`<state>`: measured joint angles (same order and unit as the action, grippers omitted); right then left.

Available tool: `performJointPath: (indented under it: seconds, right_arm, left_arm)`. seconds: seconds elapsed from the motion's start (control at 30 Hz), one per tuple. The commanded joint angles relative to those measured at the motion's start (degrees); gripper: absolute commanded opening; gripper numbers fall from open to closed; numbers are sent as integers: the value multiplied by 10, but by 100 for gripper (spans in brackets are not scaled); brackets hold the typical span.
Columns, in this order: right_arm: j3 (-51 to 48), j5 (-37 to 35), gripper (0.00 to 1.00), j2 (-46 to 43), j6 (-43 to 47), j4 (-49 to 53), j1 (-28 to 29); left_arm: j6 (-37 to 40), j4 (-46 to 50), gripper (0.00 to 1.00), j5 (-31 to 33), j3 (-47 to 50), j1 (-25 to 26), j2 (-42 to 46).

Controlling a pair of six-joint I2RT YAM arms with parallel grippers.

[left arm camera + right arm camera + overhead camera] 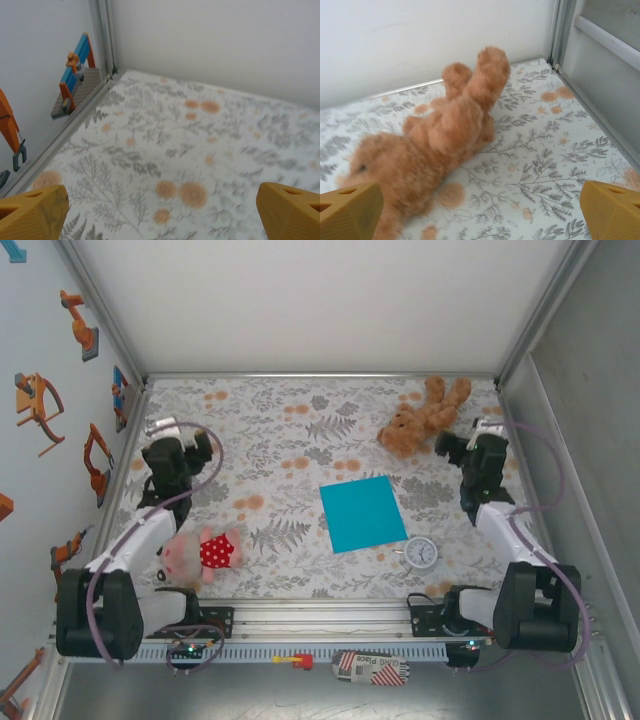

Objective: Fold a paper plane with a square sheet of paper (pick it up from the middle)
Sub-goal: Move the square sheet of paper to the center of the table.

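L gripper (186,440): yellow fingers (35,212) spread wide, empty; hovering over floral-print table (200,145) nr left wall; R gripper (481,438): likewise wide, empty; fluffy brown teddy bear (440,140) just ahead-left of it; thin turquoise-blue square sheet of paper (363,513) flat on table betw grippers, closer to R; small round white clock (421,553) just beside sheet's near corner.

Table (290,445): paper (362,513), bear (425,417), clock (421,553), pig (200,552)

Plain turquoise-blue square sheet of paper (363,513). White table (280,410) with a print of grey fern leaves and orange blooms. Tawny brown teddy bear (422,417). Pink plush toy (200,552), red top with white dots. White clock (421,553).
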<state>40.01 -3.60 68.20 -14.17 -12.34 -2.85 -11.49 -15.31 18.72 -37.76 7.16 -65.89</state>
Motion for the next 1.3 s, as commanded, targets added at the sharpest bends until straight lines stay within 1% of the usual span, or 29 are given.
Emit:
performJointPath:
  seconds: [0.0,0.07,0.13,0.23,0.3,0.37,0.47,0.53,0.63,0.73,0.93,1.07,1.27]
  right_arm:
    - [63,32,99,-4,-96,216,1]
    - [88,93,99,3,-126,259,5]
    - [107,146,98,13,-140,300,24]
    - [127,152,95,31,-143,361,82]
    - [124,144,94,43,-152,375,136]
    - [118,139,93,63,-173,375,190]
    - [105,145,91,101,-213,348,255]
    - [109,136,90,136,-230,334,300]
    - [127,126,88,190,-249,326,351]
    - [138,125,87,235,-273,309,383]
    - [157,133,87,290,-302,284,414]
    - [174,133,87,329,-324,266,423]
    - [222,130,86,405,-396,230,426]
  left_arm:
    - [-125,228,96,-45,-64,3,17]
    - [-171,291,96,-92,-99,4,13]
    - [-206,319,96,-166,-115,4,10]
    - [-251,298,96,-253,-103,10,8]
    - [-278,275,96,-292,-89,17,1]
    - [-299,260,96,-317,-82,26,-13]
    - [-311,244,96,-329,-78,43,-36]
    - [-315,234,96,-333,-77,57,-55]
    - [-318,222,96,-342,-81,73,-83]
    - [-321,213,96,-347,-84,83,-104]
    - [-325,205,96,-346,-85,87,-127]
    - [-325,203,96,-347,-88,87,-138]
    - [-327,213,96,-340,-92,87,-149]
